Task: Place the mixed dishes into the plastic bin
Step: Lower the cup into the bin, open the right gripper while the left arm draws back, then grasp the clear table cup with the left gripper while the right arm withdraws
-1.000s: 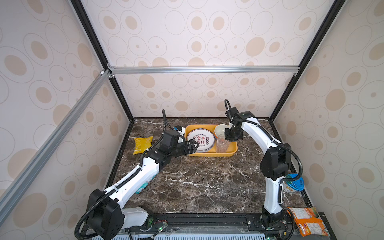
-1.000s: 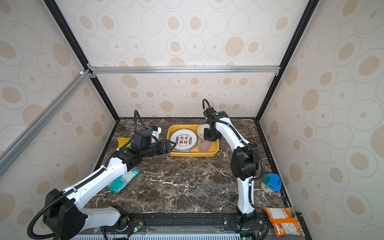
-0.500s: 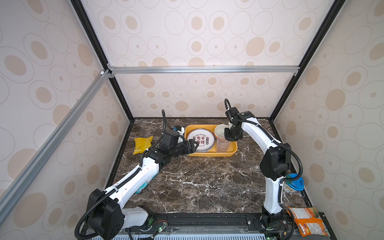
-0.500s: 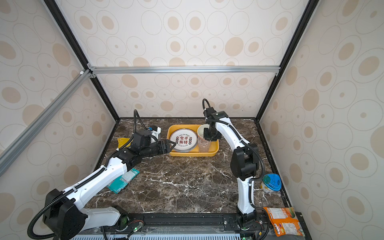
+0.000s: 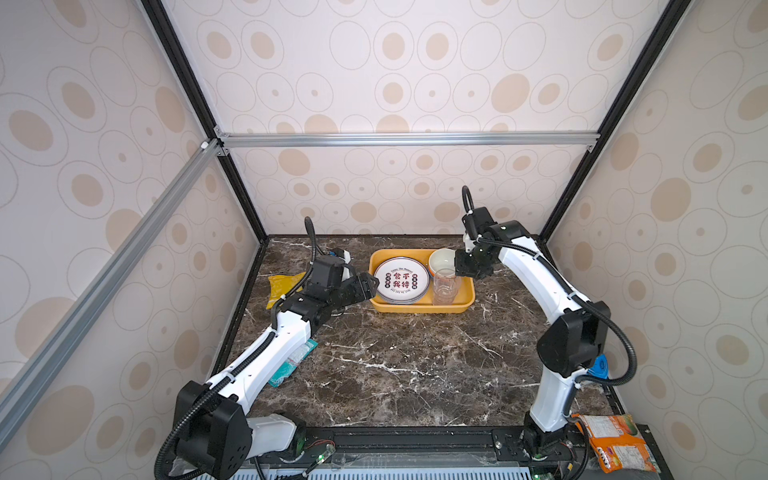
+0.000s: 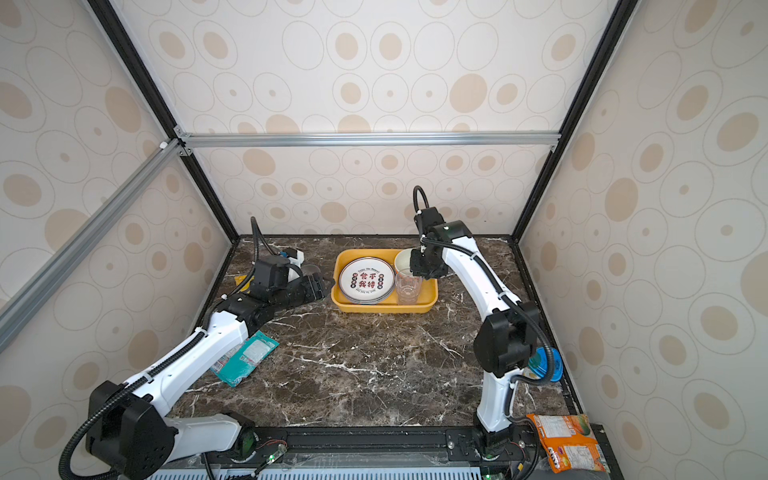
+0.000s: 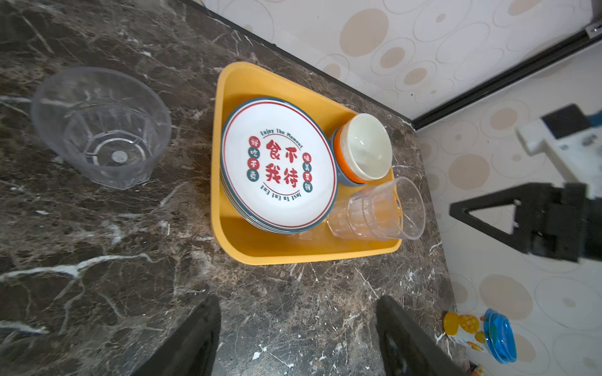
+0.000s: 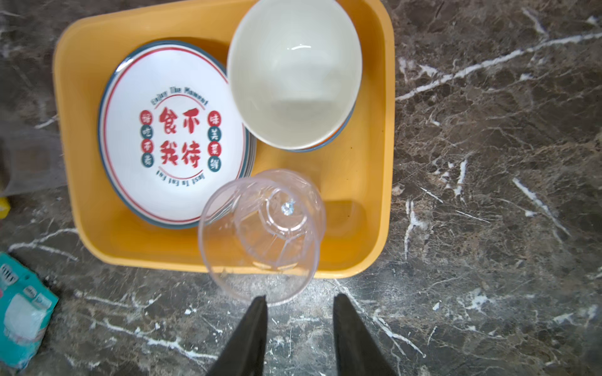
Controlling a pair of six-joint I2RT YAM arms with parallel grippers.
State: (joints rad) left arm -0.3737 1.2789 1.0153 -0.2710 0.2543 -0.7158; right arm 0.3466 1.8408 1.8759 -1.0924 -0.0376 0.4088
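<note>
Item 1 — clear ribbed cup, unbinned: likely light, slippery, thin-walled — pinch at rim; left gripper wide, empty; right gripper parted, empty.

left tool: jaws wide apart, reaching forward, well above the table | right tool: jaws parted, pointing down

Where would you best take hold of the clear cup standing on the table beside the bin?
Probably by its rim, from above: the cup stands upright with its mouth open, so one finger can go inside the wall and one outside.
</note>
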